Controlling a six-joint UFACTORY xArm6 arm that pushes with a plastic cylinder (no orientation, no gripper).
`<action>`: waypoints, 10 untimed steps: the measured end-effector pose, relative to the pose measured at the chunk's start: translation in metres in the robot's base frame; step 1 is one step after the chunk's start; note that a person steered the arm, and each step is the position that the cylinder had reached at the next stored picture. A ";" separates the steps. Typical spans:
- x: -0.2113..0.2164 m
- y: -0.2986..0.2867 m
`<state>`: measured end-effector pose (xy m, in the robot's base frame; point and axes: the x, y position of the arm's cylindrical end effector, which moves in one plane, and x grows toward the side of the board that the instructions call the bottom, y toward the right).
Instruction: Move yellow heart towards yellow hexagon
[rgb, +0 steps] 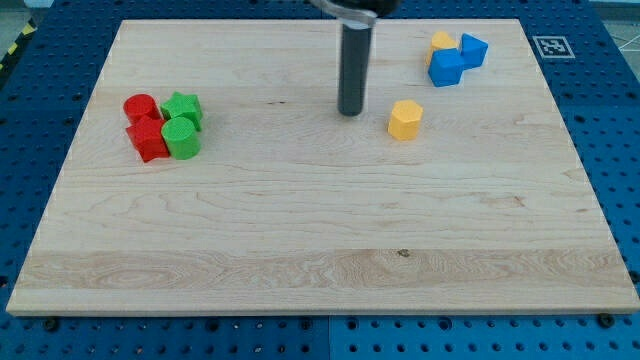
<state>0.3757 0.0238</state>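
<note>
My tip (351, 112) is the lower end of the dark rod. As an end effector it has nothing to clench or release, and it holds nothing. It stands on the counter (300, 230) in the far half, a little right of the middle. Just to its right, apart from it, sits a lone yellow block (405, 119). Its outline is too small to read for sure, but I take it for the yellow hexagon since it looks six-sided.

Farther right and farther back, near the far right corner, a second yellow block (441, 42) is tucked against two blue blocks (446, 68) (473, 49). I take this one for the yellow heart. Well apart on the left a cluster sits tight together: a red cylinder (140, 106), a red block (148, 138), a green star (183, 106) and a green cylinder (182, 137).

The heart looks small, rigid and light, and it should slide readily on smooth wood. It may also spin or slip off the rod if pushed off-centre. There is no gripping it; the contact should be on its far face, in line with its middle and the hexagon. A firm shove risks knocking into the blue blocks.
</note>
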 end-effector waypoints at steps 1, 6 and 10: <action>-0.022 -0.004; -0.153 0.158; -0.112 0.033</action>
<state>0.2635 0.0564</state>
